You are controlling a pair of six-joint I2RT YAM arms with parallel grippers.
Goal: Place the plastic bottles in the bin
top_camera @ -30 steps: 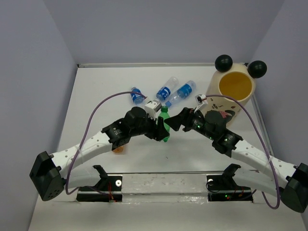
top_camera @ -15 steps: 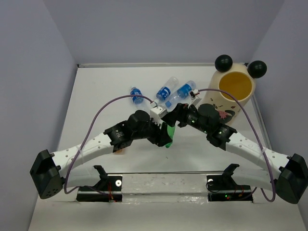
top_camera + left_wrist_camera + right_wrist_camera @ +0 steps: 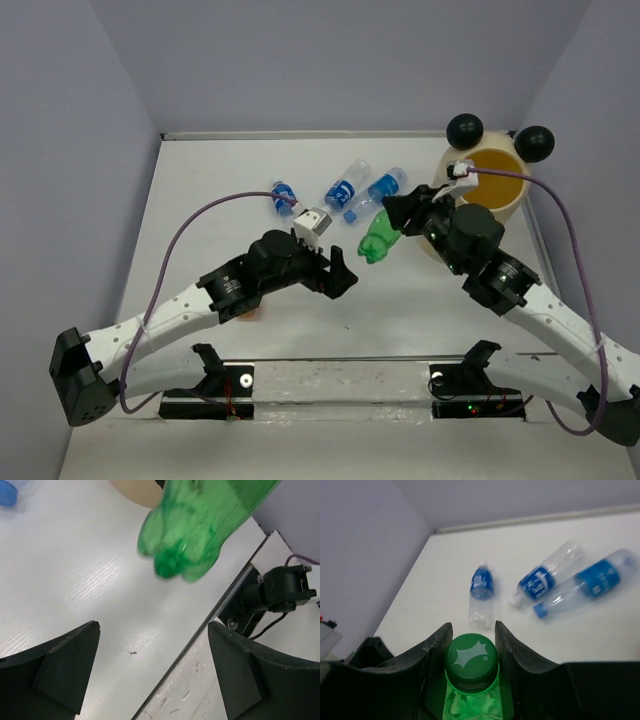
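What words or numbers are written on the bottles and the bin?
No text can be read anywhere.
blue labels: white print, too blurred to read.
green cap: a white star shape, no letters.
bin: no words show.

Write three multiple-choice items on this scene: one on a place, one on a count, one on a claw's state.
1. Where is the green bottle?
A) held up beside the bin
B) inside the bin
C) lying flat

2. How many clear blue-labelled bottles lie on the table?
A) one
B) three
C) five

3. The left claw is:
A) shut on a bottle
B) shut, empty
C) open, empty

A: the right claw grips its neck, next to the bin.
B: three lie together toward the far edge.
C: its fingers stand wide apart with nothing between them.
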